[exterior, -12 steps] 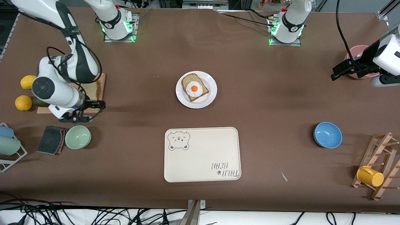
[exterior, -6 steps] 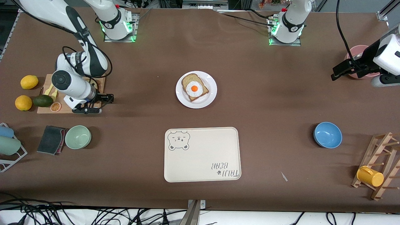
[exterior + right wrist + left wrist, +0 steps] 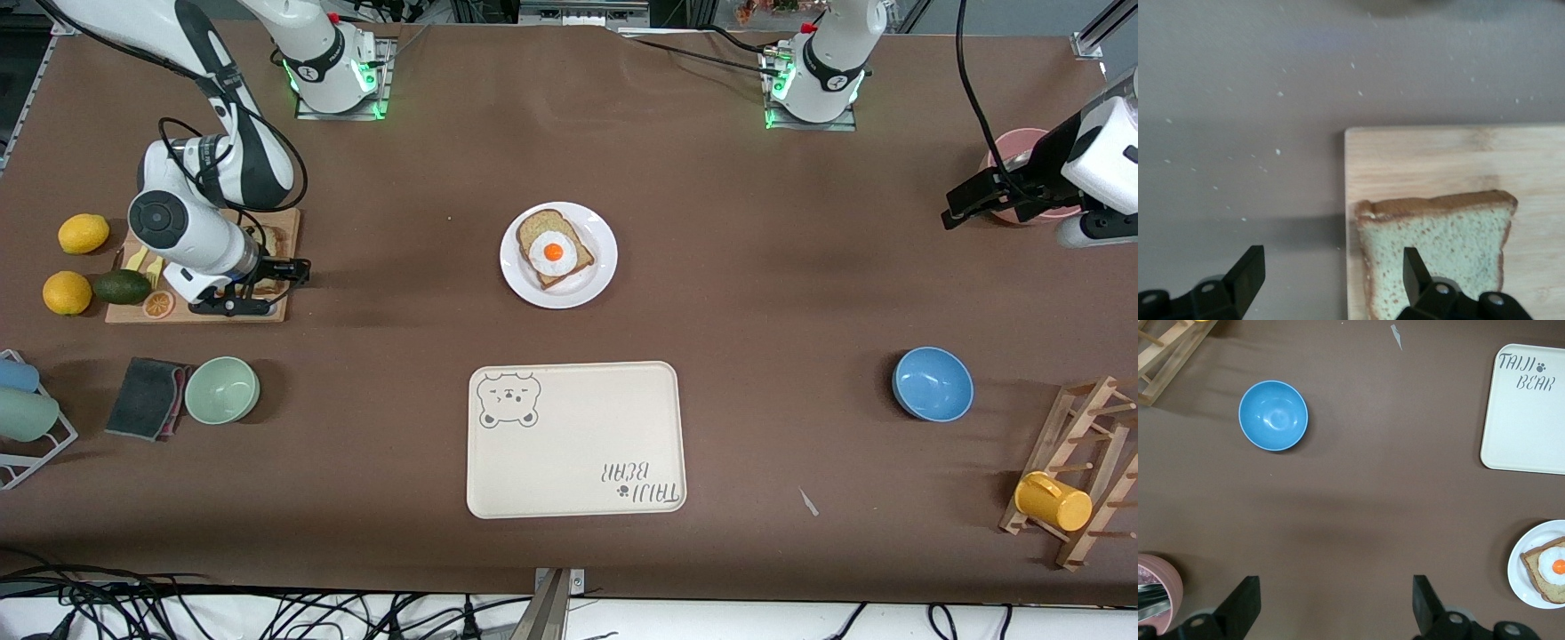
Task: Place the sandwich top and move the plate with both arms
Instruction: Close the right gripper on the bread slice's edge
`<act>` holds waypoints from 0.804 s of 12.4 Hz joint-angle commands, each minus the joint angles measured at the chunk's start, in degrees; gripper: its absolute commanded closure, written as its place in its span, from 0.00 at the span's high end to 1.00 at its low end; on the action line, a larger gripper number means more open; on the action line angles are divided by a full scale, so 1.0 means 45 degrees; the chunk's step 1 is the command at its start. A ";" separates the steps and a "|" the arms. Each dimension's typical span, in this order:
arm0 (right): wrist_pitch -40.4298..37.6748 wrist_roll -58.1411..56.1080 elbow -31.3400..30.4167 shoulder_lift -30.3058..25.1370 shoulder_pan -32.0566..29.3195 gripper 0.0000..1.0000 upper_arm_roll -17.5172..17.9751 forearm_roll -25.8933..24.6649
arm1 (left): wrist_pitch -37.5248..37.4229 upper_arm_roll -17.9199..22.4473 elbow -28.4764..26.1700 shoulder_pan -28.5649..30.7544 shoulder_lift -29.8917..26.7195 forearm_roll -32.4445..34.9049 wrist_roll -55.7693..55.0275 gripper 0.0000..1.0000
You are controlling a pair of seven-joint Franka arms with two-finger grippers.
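The sandwich top (image 3: 1438, 248), a plain speckled slice with a brown crust, lies on a wooden cutting board (image 3: 1418, 160) at the right arm's end of the table. In the front view my right arm hides most of the slice (image 3: 271, 240). My right gripper (image 3: 271, 289) is open just above the board's edge. In the right wrist view this gripper (image 3: 1331, 273) has one finger over the slice and the other over bare table. The white plate (image 3: 582, 289) holds the bread slice with a fried egg (image 3: 553, 249) at mid-table. My left gripper (image 3: 965, 203) waits open and empty, also in its wrist view (image 3: 1335, 603).
A cream bear tray (image 3: 576, 438) lies nearer the camera than the plate. A blue bowl (image 3: 932, 383), a pink bowl (image 3: 1018, 147) and a wooden rack with a yellow mug (image 3: 1053, 500) are at the left arm's end. A green bowl (image 3: 221, 389), folded dark cloth, lemons and avocado surround the board.
My right gripper has moved from the board's near edge by the green bowl to over the board's corner and the slice. The left arm has not moved.
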 commanded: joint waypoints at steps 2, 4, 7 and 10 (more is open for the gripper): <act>-0.0029 0.0237 -0.0246 0.0073 0.0005 0.88 -0.0200 -0.0306 | -0.0356 -0.0093 0.0358 0.0034 0.0085 0.0203 0.0028 1.00; -0.0126 0.0218 -0.0227 0.0268 -0.0014 0.84 -0.0219 -0.0306 | -0.0356 -0.0093 0.0358 0.0034 0.0085 0.0184 0.0028 1.00; -0.0225 0.0160 -0.0207 0.0542 0.0025 0.81 -0.0239 -0.0364 | -0.0356 -0.0093 0.0358 0.0034 0.0085 0.0184 0.0028 1.00; -0.0829 0.0450 -0.0090 0.0523 -0.0014 0.78 -0.0239 -0.0969 | -0.0356 -0.0093 0.0358 0.0034 0.0085 0.0184 0.0028 1.00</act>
